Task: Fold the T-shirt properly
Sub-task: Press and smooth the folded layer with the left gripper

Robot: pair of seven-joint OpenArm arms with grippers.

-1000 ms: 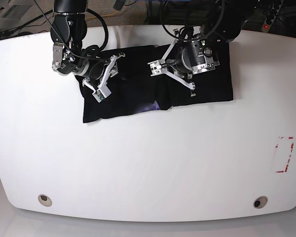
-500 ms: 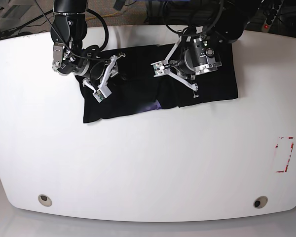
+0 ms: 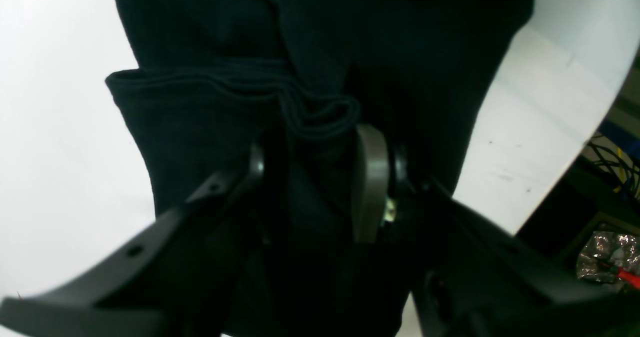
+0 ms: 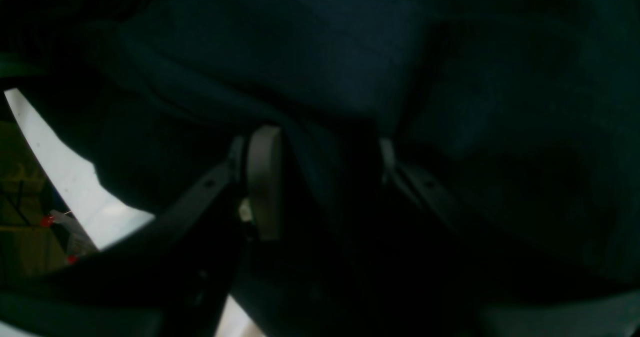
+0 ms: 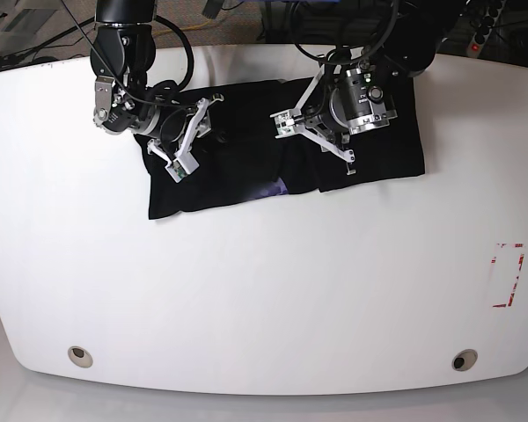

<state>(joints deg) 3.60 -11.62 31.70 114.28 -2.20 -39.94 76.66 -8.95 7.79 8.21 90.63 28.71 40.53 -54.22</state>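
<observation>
Looking at the shirt (image 5: 282,149): it lies along the table's (image 5: 264,299) far edge, long axis side to side. Left claw (image 5: 314,143) straddles a bunched hem, jaws narrowly parted, grip unclear. Right claw (image 5: 191,136) stands open over the other end, cloth between its jaws.

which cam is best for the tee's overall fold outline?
Base. It shows the whole T-shirt as a wide folded band on the table, every edge visible but the far one, partly hidden by the arms. Left wrist shows only a bunched hem between its fingers; right wrist only dark cloth up close.
</observation>
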